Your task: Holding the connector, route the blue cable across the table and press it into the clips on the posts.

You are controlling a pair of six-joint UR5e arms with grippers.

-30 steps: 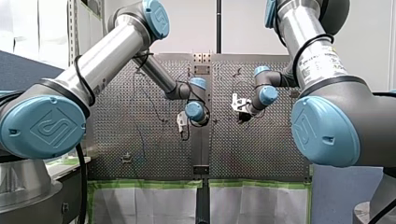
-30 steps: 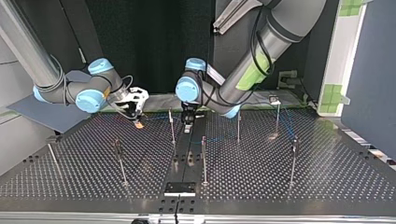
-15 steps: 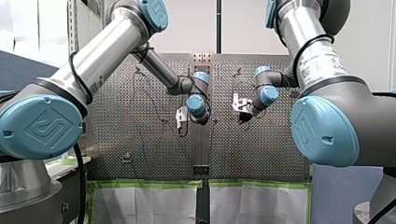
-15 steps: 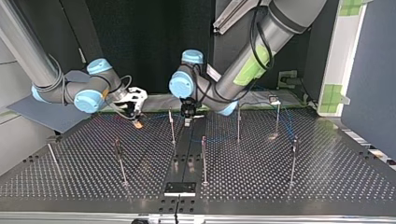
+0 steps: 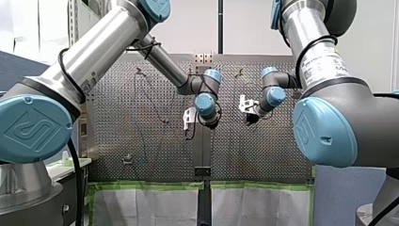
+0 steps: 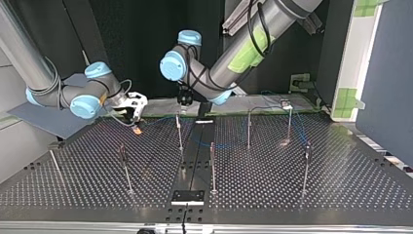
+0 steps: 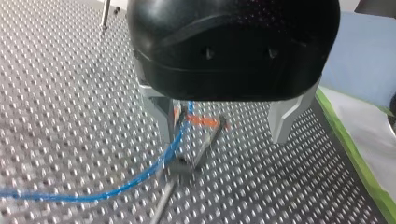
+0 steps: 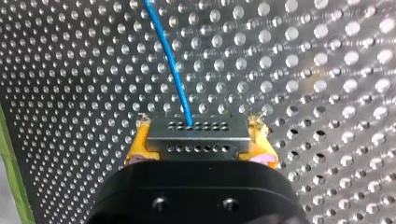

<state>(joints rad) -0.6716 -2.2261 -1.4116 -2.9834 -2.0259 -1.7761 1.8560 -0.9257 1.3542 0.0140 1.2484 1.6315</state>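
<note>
The perforated table (image 6: 302, 200) carries several upright posts (image 6: 213, 165). In the top view the blue cable (image 8: 171, 63) hangs between the posts of the right half and reaches the centre. The posts at lower left look bare, so roughly half the routing seems left. The right gripper (image 8: 201, 147), at that view's upper left, is clenched on the connector (image 8: 196, 137). The left gripper (image 7: 222, 119) stands released, with the cable passing beside one finger at a post's clip (image 7: 183, 167).
</note>
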